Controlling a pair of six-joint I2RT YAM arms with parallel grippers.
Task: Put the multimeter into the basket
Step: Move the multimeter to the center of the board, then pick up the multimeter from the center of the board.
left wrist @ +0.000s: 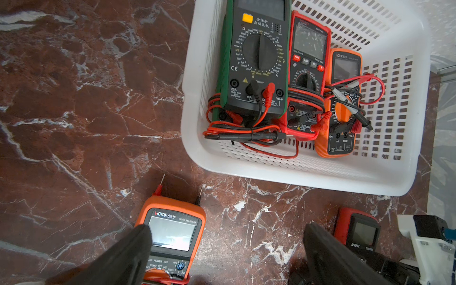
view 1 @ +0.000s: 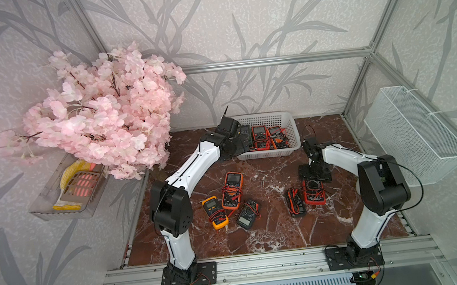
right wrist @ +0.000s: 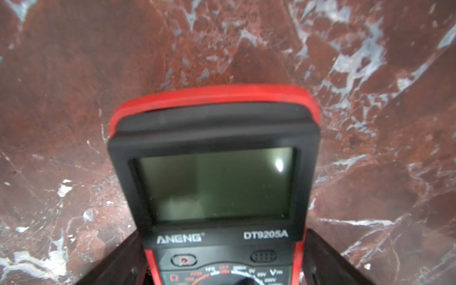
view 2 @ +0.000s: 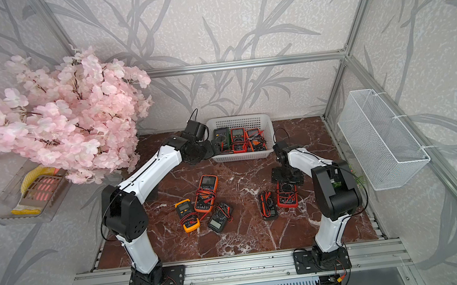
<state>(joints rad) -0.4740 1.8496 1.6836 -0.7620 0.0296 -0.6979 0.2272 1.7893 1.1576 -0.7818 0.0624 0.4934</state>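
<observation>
While the left pincer hangs spread wide by the basket, the right pincer straddles the red multimeter lying on the tabletop, well apart from the basket; I cannot tell whether it pinches. A black meter lies just beside it. Three meters with tangled leads crowd the basket. An orange meter lies between the arms.

You see the red ANENG multimeter lying from centre to 6 o'clock on the marbled tabletop, dark fingers flanking it at 7 and 5 o'clock, contact unclear.
</observation>
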